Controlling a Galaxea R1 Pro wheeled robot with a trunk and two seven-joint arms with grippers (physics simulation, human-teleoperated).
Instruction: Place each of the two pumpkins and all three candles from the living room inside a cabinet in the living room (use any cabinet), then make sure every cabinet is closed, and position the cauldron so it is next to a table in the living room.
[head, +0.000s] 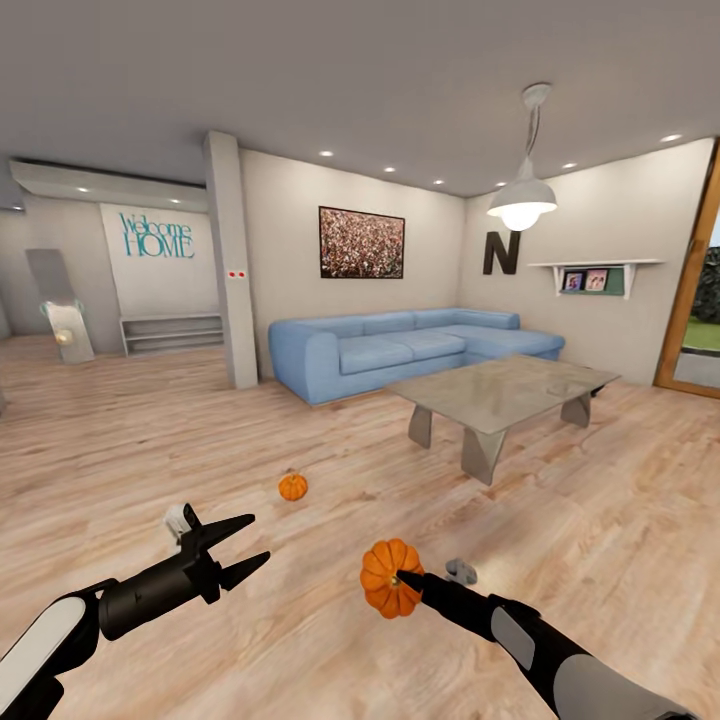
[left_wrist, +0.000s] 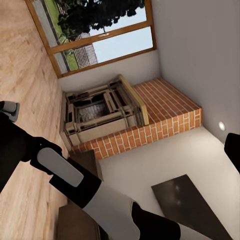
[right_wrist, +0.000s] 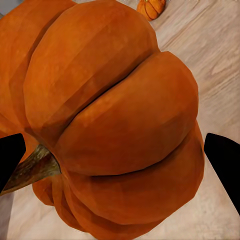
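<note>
My right gripper is shut on the bigger orange pumpkin and holds it above the wood floor. In the right wrist view that pumpkin sits between the two black fingertips, its stem toward one of them. The smaller pumpkin rests on the floor further ahead and also appears in the right wrist view as the far pumpkin. A small grey part of my right arm shows just beside its gripper. My left gripper hangs open and empty, left of the held pumpkin. The grey-topped table stands ahead to the right. The cauldron is out of view.
A blue corner sofa lines the far wall behind the table. A pillar stands left of it. A door opening is at the far right. The left wrist view looks past my right arm at a brick fireplace and a window.
</note>
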